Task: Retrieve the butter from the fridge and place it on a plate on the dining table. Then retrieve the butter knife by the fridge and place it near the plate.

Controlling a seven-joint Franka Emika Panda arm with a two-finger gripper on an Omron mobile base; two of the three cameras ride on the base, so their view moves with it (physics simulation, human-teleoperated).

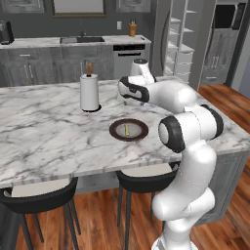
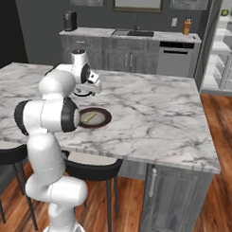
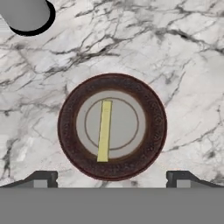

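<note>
The butter, a thin pale-yellow stick, lies on the pale centre of the plate, whose rim is dark brown. The plate rests on the marble dining table near its front edge. In the right base view the butter lies on the same plate. My gripper hovers above the plate, open, with nothing between its widely spread fingertips. The fridge stands open at the back right, showing white shelves. The butter knife is out of view.
A paper-towel roll stands on the table behind and left of the plate. Dark stools are tucked under the front edge. At the back wall is a counter with a sink, a dishwasher and a knife block.
</note>
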